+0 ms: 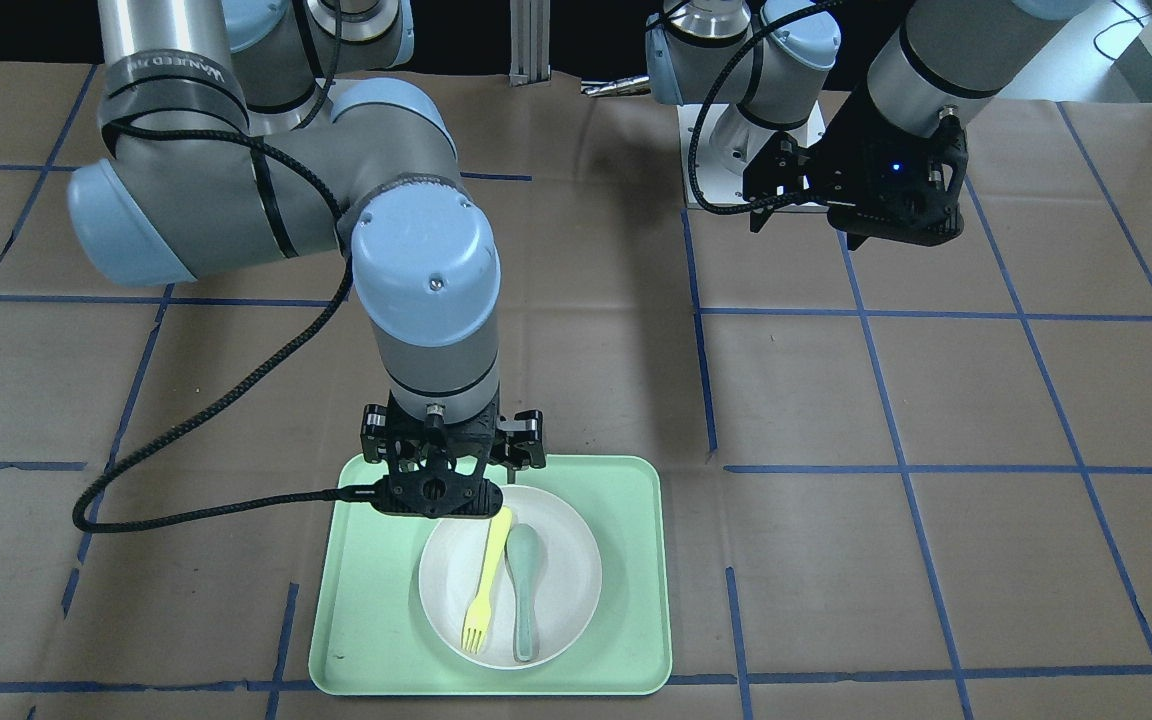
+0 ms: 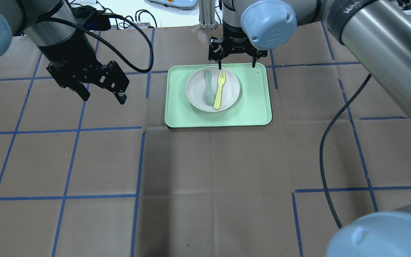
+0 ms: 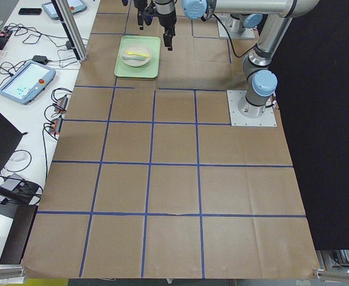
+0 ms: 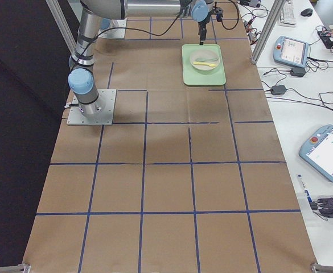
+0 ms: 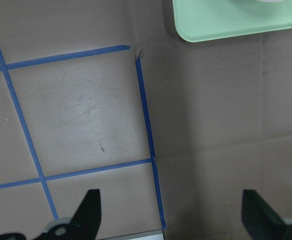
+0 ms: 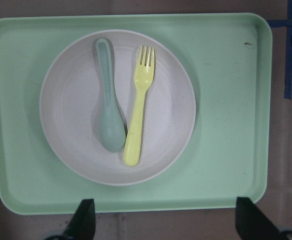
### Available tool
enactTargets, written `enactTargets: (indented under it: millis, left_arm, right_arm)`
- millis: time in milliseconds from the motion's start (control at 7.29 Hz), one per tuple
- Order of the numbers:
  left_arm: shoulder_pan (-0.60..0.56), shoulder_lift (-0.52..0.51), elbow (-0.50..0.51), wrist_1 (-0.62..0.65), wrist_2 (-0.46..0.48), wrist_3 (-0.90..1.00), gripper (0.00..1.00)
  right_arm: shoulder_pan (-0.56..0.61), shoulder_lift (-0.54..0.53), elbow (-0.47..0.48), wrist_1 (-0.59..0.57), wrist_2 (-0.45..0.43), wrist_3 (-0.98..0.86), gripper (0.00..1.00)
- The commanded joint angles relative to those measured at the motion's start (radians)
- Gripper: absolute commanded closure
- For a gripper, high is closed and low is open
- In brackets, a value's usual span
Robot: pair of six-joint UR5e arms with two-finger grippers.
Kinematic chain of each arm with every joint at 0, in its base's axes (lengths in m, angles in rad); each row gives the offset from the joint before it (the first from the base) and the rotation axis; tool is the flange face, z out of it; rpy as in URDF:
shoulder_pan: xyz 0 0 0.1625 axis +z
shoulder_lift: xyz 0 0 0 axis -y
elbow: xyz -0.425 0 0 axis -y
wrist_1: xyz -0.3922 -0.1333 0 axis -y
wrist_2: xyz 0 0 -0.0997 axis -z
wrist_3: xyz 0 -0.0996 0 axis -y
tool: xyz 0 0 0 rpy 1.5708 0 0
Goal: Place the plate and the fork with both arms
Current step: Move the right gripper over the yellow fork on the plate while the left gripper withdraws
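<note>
The off-white plate (image 2: 195,91) sits in the mint-green tray (image 2: 252,107). The pale-yellow fork (image 2: 219,91) lies on the plate beside a grey-green spoon (image 2: 208,89). My right gripper (image 2: 236,66) is open and empty, hovering over the tray's far edge, above the plate's rim. In the right wrist view the plate (image 6: 71,125), fork (image 6: 140,115) and spoon (image 6: 108,100) lie beyond the open gripper (image 6: 165,201). My left gripper (image 2: 104,100) is open and empty, above bare table left of the tray. The left wrist view shows its open gripper (image 5: 170,195) over paper, with the tray's corner (image 5: 225,20) at the top.
Brown paper with blue tape lines (image 2: 139,160) covers the table. The right arm's black cable (image 2: 328,142) hangs over the table's right half. Operator consoles and cables (image 3: 25,80) lie on a white bench beyond the table's far edge.
</note>
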Motion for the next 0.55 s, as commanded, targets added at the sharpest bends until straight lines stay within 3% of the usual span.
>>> enactTargets:
  millis: [0, 137, 411]
  left_arm:
    - [0.008, 0.049, -0.093, 0.097, 0.070, -0.088, 0.00]
    - [0.007, 0.056, -0.100, 0.108, 0.106, -0.097, 0.00]
    - [0.003, 0.044, -0.071, 0.108, 0.076, -0.103, 0.00]
  right_arm:
    - [0.008, 0.060, 0.004, -0.036, -0.003, 0.023, 0.03]
    - [0.008, 0.076, 0.008, -0.036, -0.004, 0.023, 0.04]
    - [0.008, 0.112, 0.008, -0.082, -0.010, 0.025, 0.06]
